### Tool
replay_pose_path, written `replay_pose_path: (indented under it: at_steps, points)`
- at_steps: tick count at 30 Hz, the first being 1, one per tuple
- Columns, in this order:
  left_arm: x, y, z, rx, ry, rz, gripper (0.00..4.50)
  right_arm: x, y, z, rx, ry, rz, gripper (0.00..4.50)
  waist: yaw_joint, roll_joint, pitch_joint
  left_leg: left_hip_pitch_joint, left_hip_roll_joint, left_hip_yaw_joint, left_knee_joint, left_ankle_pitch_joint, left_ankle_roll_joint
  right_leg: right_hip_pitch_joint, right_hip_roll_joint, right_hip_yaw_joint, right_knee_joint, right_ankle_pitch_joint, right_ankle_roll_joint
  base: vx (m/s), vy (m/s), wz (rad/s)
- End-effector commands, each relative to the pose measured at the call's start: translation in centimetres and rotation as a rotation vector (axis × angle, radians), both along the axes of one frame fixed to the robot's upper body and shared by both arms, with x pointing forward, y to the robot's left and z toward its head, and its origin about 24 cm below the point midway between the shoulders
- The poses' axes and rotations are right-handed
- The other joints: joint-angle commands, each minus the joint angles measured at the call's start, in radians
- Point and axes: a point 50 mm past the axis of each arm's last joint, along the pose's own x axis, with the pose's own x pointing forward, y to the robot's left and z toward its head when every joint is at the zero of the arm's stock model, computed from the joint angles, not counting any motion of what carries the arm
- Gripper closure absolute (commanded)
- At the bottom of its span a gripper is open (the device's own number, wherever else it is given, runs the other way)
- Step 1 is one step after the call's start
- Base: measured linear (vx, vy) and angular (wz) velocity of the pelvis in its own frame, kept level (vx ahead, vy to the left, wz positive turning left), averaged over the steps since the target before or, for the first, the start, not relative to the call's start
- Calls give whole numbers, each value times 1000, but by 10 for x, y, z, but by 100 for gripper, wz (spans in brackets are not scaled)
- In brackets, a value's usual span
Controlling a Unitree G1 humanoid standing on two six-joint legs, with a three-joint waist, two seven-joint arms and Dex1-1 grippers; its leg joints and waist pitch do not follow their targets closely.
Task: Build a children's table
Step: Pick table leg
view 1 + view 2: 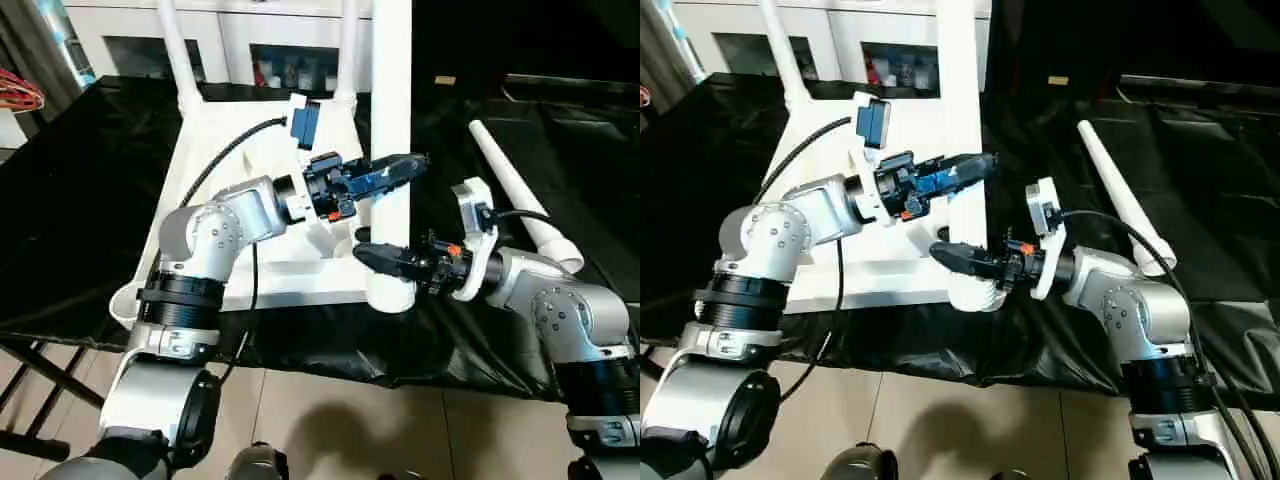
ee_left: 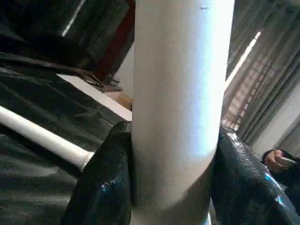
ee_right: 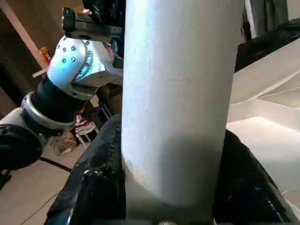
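Both grippers clasp one upright leg [image 1: 391,110]: the left gripper [image 1: 398,170] higher up, the right gripper [image 1: 385,259] just above the leg's base. The leg is held over a near corner socket of the upturned tabletop [image 1: 290,275] on the black desk [image 1: 80,200]. A loose leg [image 1: 515,195] lies to the right.

Looking like an indoor lab or test room: black-sheeted folding table [image 1: 80,200] standing on a tiled floor [image 1: 330,420], white cabinet with glass doors [image 1: 260,50] running along the upper left of the frame, grey curtains [image 2: 262,84] hanging behind.
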Motion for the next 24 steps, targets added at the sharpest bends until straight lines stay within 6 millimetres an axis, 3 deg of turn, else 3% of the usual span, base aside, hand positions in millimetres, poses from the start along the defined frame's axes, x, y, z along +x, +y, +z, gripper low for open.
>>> replay_pose_path:
  at_steps: [1, 2, 3, 5, 9, 11, 12, 13, 14, 24]
  points:
    - [8, 5, 9, 57, -68, 144, 260, 6, 0, 8, -30, -62, -69, 179, -2, -13, -106, 26, 47, -30, -65, -150, 16, 52, -79, 45, -76, -206, -210, 0, 0, 0]
    - [8, 5, 9, 57, -68, 144, 260, 6, 0, 8, -30, -62, -69, 179, -1, -13, -106, 26, 49, -31, -66, -152, 13, 52, -80, 45, -77, -210, -206, 0, 0, 0]
    - [11, 4, 9, 122, -106, 219, 261, 9, 0, 8, -67, -96, -109, 162, -3, -20, -105, 26, 47, -30, -66, -153, 11, 53, -79, 45, -79, -216, -198, 0, 0, 0]
    - [18, 2, 8, 288, -185, 400, 262, 15, 0, 5, -158, -116, -199, 149, -5, -24, -104, 26, 52, -32, -69, -147, 1, 50, -77, 48, -80, -222, -169, 0, 0, 0]
    - [19, 0, 11, 303, -159, 525, 262, 25, -1, 4, -179, -89, -336, 142, -7, -25, -105, 24, 46, -30, -66, -139, 3, 53, -78, 47, -77, -232, -163, 0, 0, 0]
    - [18, -1, 13, 302, -158, 549, 262, 28, 0, 3, -182, -77, -372, 142, -10, -26, -106, 24, 46, -29, -65, -130, 7, 51, -79, 47, -77, -224, -168, 0, 0, 0]
    - [15, -6, 15, 305, -175, 574, 262, 31, 2, -1, -195, -64, -415, 142, -11, -35, -107, 22, 47, -28, -65, -112, 12, 53, -80, 46, -71, -204, -179, 0, 0, 0]
    - [15, -6, 16, 304, -175, 574, 262, 32, 3, -1, -195, -63, -416, 142, -11, -30, -107, 22, 48, -29, -65, -108, 13, 50, -79, 46, -72, -201, -184, 0, 0, 0]
    - [14, -8, 17, 297, -172, 575, 262, 32, 4, -3, -195, -57, -425, 142, -12, -34, -105, 23, 47, -27, -64, -110, 18, 49, -79, 46, -75, -203, -188, 0, 0, 0]
    - [12, -15, 17, 306, -170, 617, 262, 40, 18, -6, -212, -50, -461, 142, -22, -41, -105, 25, 44, -28, -69, -155, -1, 49, -78, 47, -82, -235, -157, 0, 0, 0]
